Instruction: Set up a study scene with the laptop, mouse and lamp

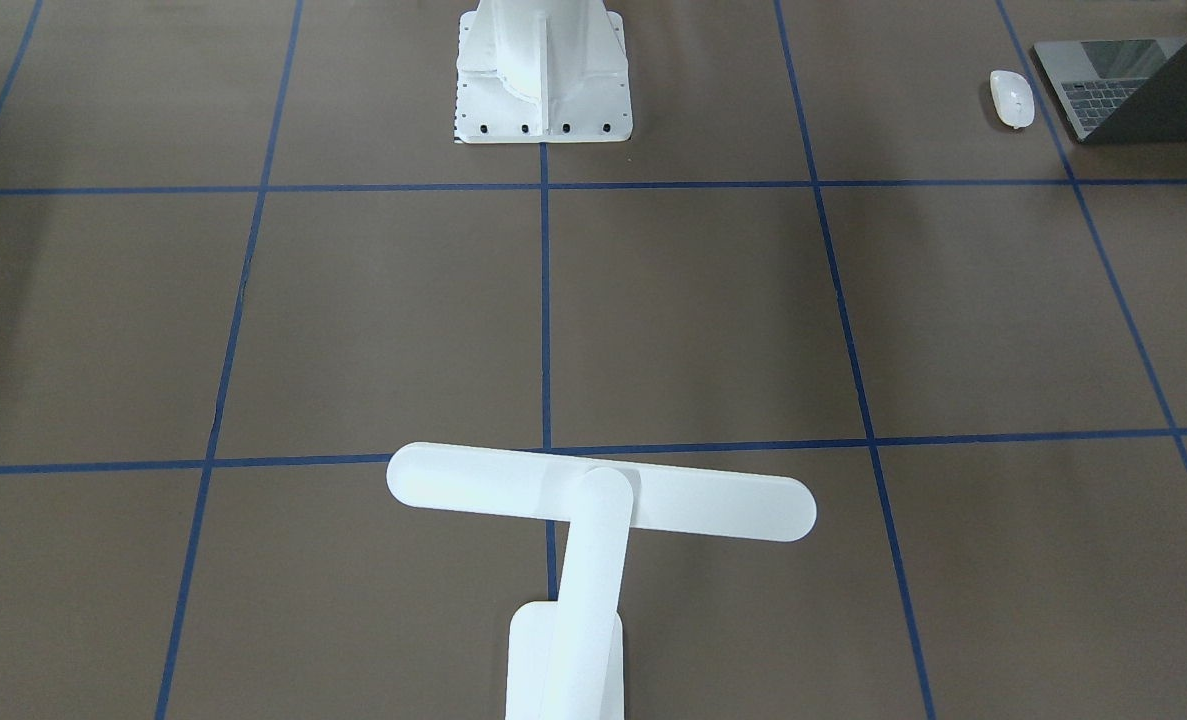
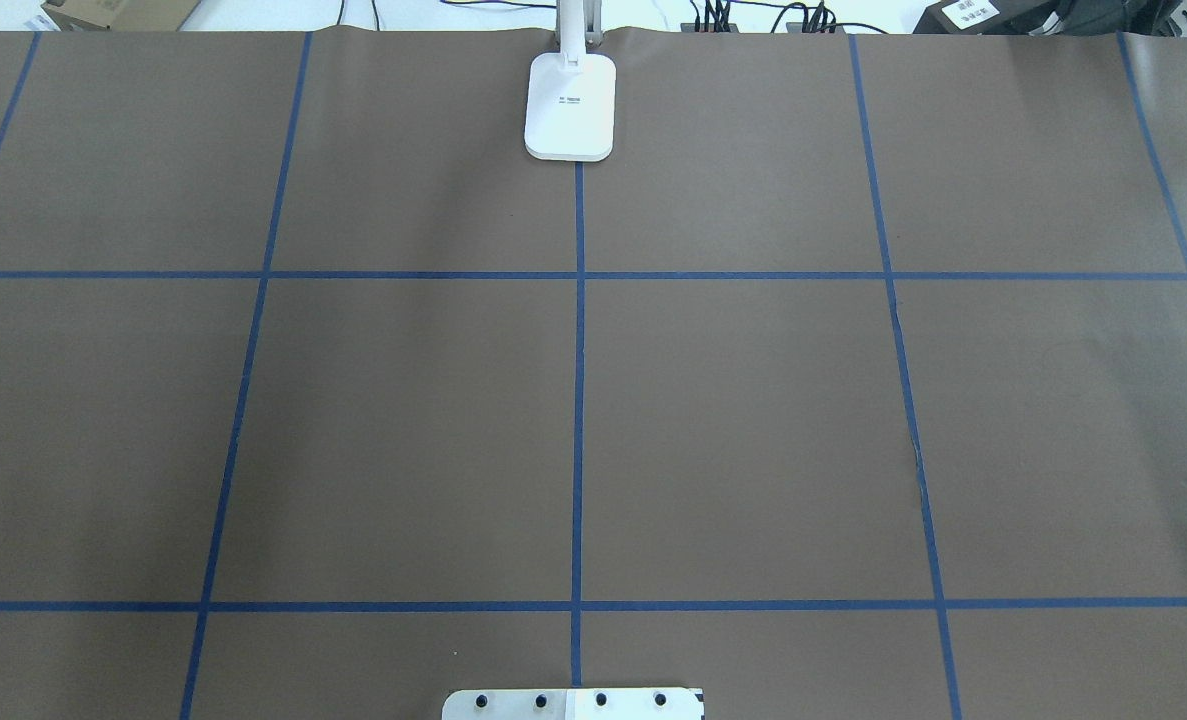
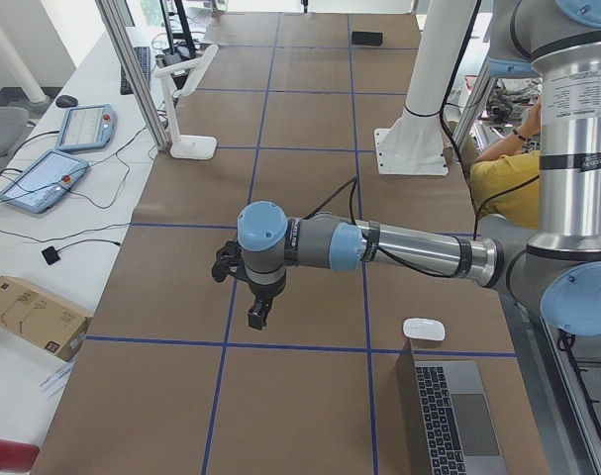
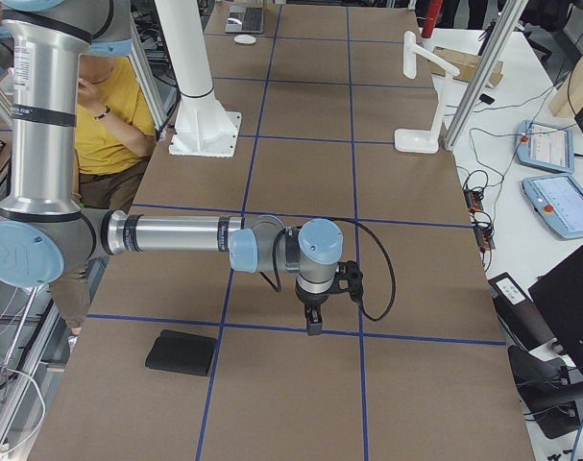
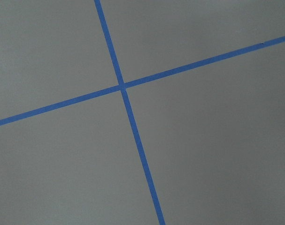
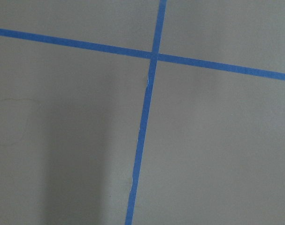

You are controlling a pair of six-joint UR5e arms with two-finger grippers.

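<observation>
**Item 1, laptop** (image 1: 1133, 90): space-grey, lid part-open. It sits at 2 o'clock in the front-facing view, on the robot's left side of the table (image 1: 713, 320).

**Item 2, mouse** (image 1: 1012, 98): glossy white, just beside the laptop at its 9 o'clock, not touching it.

**Item 3, lamp** (image 1: 601, 500): white, standing at 6 o'clock in that view, at the table edge opposite the robot.

**Left gripper** (image 3: 258, 315), **right gripper** (image 4: 313, 325): each hangs over bare table, well apart from all three items. Whether the fingers are spread or pressed together cannot be told.

**Step, as judged:** first reach, with nothing arranged yet. The left arm is nearer the mouse. It should pinch the narrow flanks squarely, as the gloss may slip.

**Writing:** small print on the lamp base (image 2: 570, 105) and the left arm's sticker (image 3: 578, 94) are both illegible. No brand is readable.
</observation>
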